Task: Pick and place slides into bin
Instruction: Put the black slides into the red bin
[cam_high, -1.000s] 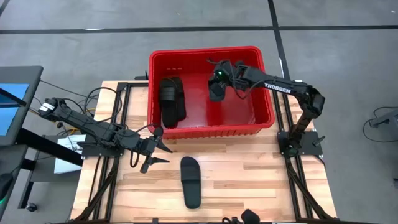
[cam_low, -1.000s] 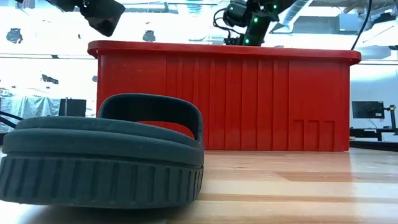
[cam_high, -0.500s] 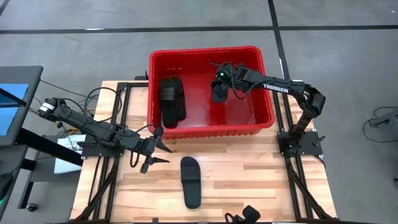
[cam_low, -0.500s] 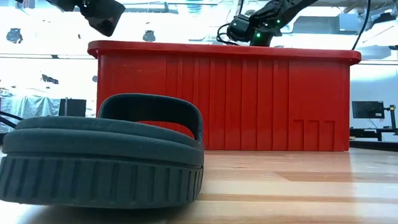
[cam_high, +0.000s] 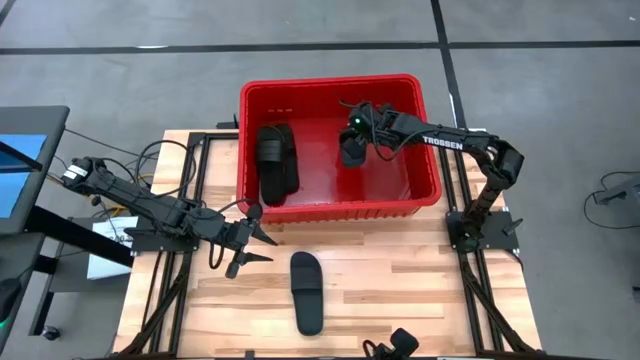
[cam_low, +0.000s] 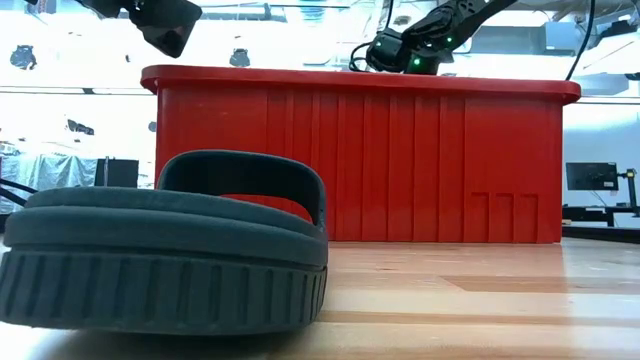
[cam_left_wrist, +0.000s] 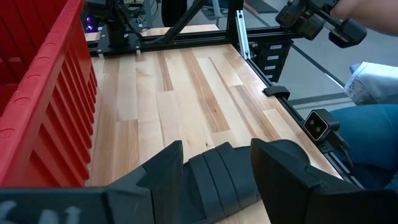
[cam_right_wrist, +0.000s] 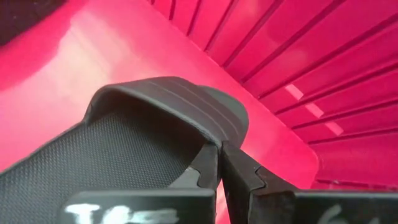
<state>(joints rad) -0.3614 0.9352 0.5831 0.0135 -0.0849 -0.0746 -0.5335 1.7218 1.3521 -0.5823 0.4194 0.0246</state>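
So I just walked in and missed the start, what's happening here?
The right hand is inside the red bin, shut on the strap of a black slide. Two slides already lie in the bin. The left hand waits open over the table, near a slide not yet picked up.

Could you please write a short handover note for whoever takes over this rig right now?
Right gripper: shut on a slide, inside the bin, not released.
Left gripper: open, empty, above the table in front of the bin's left corner.
Done: two other slides lie in the bin's left half.
Left: release the held slide; pick up the slide on the table. A dark thing shows at the table's front edge, unidentified.
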